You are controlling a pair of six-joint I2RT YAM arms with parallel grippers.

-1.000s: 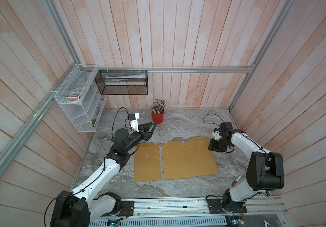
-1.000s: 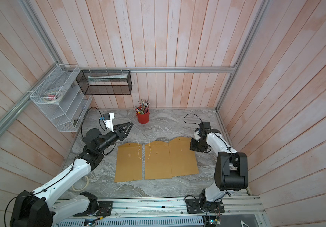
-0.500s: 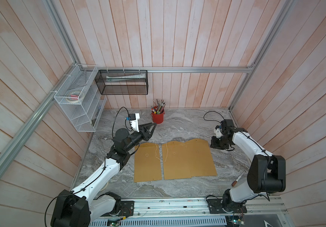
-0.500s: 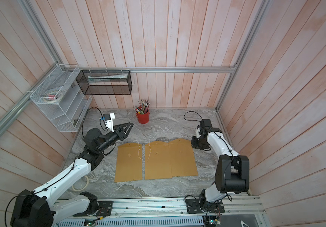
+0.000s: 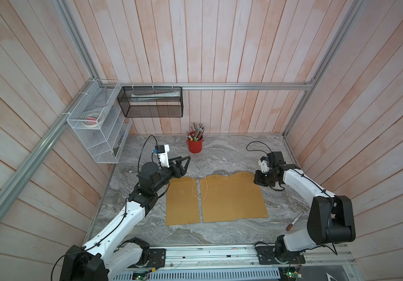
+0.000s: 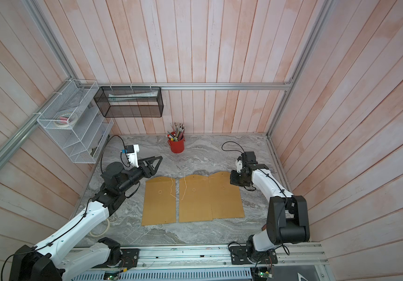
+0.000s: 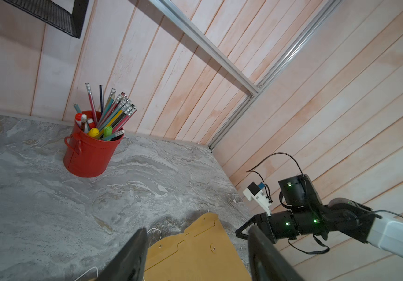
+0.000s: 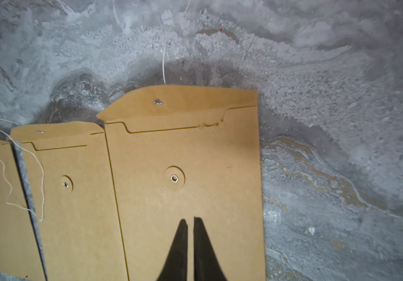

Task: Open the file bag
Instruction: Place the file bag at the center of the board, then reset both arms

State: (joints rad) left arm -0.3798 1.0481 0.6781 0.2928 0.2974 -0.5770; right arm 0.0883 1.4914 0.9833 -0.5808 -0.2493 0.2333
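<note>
Marble surface; file bag at 3 o'clock, flap unfolded, so opening looks done. Right fingers nearly shut, empty, above it; left fingers wide, empty. Next: likely withdraw.

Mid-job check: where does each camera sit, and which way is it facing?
Top views: high above the arm bases, looking down at the table, three bags and cup; left arm, right arm, left hand and right hand show.
Left wrist: low over the table, facing the cup and back corner; own fingers and the right arm show.
Right wrist: looking down on the bags; only own fingers show.
Shared: every view shows the bags.
</note>
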